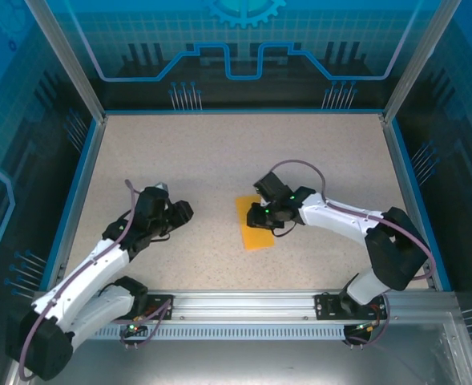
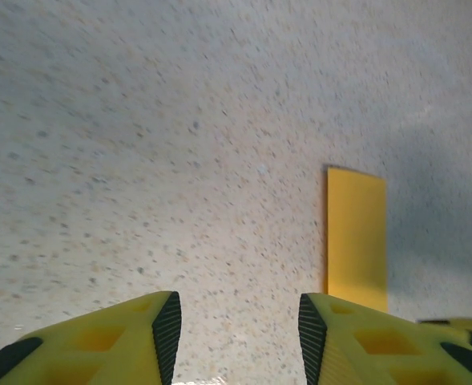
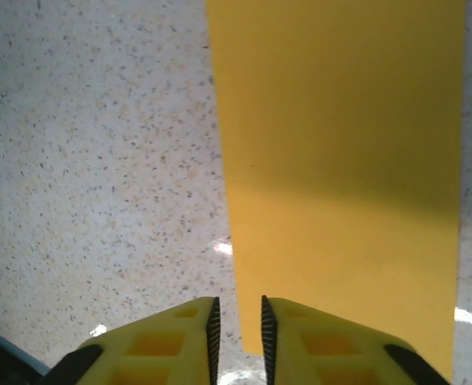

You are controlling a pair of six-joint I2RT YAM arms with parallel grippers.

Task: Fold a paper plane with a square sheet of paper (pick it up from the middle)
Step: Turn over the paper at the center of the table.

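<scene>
The sheet of paper (image 1: 254,233) lies flat on the speckled table (image 1: 219,152), about mid-table and a little right of centre. It is plain orange-yellow and shows as a narrow rectangle, longer than wide, with crisp straight edges and its long sides slightly tilted. In the right wrist view (image 3: 340,160) a shadow darkens its upper half.
</scene>
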